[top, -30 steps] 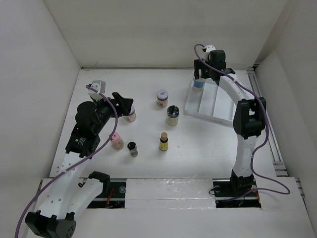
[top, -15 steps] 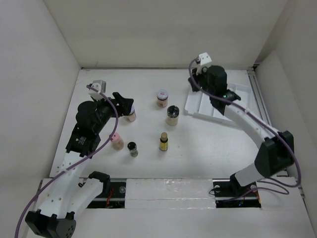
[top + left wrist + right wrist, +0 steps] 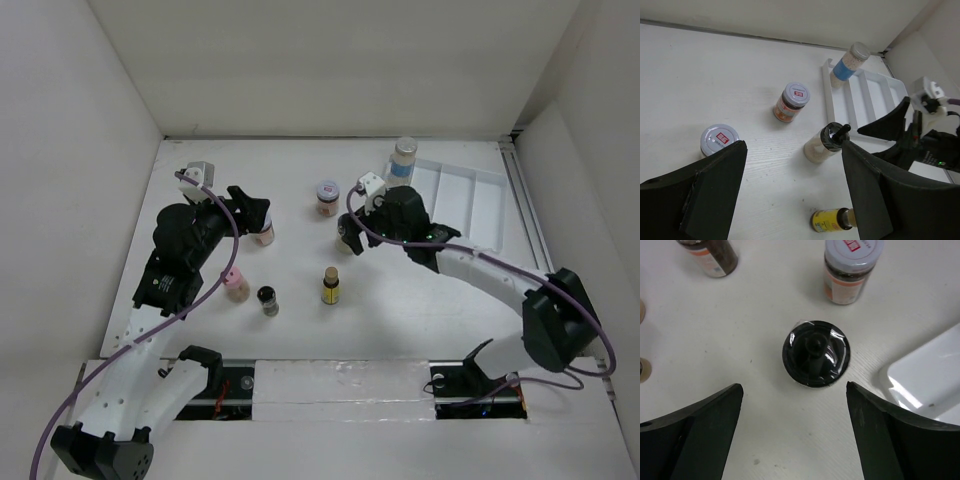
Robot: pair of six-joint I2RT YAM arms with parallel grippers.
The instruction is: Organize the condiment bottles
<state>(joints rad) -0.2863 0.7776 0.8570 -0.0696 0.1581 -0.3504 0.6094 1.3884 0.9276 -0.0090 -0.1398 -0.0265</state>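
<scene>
While our right gripper (image 3: 794, 386) hangs spread above the black-capped jar (image 3: 815, 354), we should centre it, then descend straight before closing.

White links (image 3: 125, 385), black joints (image 3: 180, 245), purple cables (image 3: 236, 245); left hand (image 3: 262, 215) & right hand (image 3: 349, 233) black.

I'm working in a robotics lab cell, not a kitchen: plain white walls (image 3: 100, 90) box in a bare white table (image 3: 290, 335), with left arm (image 3: 175, 265) and right arm (image 3: 490, 275) bolted at its near edge, trailing purple cables (image 3: 236, 245).
</scene>
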